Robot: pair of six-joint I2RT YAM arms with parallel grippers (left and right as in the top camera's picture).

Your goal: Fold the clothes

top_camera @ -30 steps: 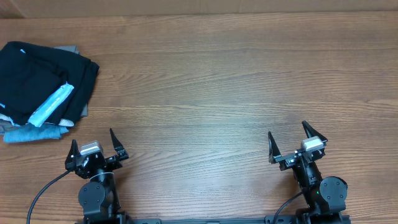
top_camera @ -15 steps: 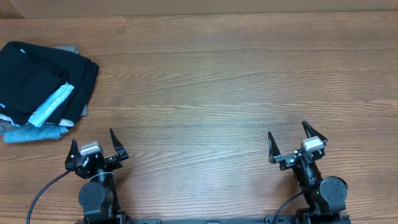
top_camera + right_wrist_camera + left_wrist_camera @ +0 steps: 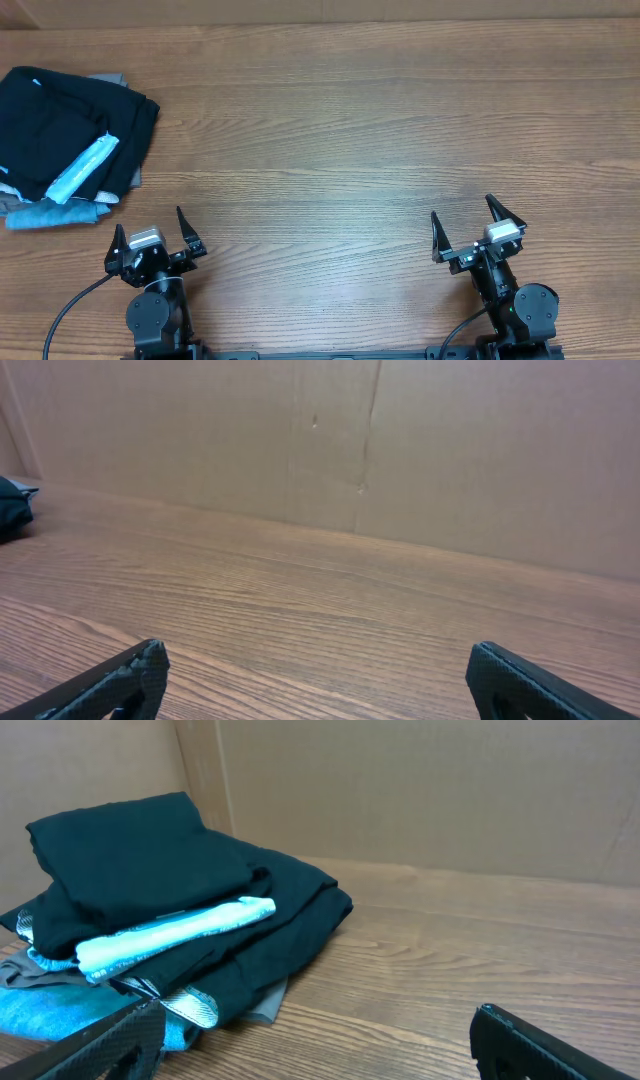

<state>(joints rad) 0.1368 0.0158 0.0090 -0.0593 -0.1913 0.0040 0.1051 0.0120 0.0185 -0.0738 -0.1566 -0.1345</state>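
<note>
Both arms sit folded low at the near edge of the worktop (image 3: 350, 120), the left arm (image 3: 150, 312) at about 7 o'clock in the overhead view and the right arm (image 3: 527, 306) at about 5 o'clock. The left pincer (image 3: 150, 224) is released, its two fingers (image 3: 183, 224) spread wide toward 12 o'clock with nothing between them. The right pincer (image 3: 462, 208) is likewise released and empty, over bare wood.

Nothing has moved since a second ago: arms, pincers and clothes lie just as they did.

The worktop is brown wood grain, backed at 12 o'clock by a plain cardboard wall (image 3: 420, 450). The black T-shirt (image 3: 50, 120) lies crumpled at about 10 o'clock on top of other garments, well apart from both pincers. A light-blue garment (image 3: 85, 168) shows as a strip across its near side. A blue garment (image 3: 50, 213) pokes out beneath at 6 o'clock, and a sliver of grey cloth (image 3: 112, 78) shows at the far edge. How many pieces lie underneath I cannot quite tell. A black cable (image 3: 70, 305) trails from the left arm toward 7 o'clock.
</note>
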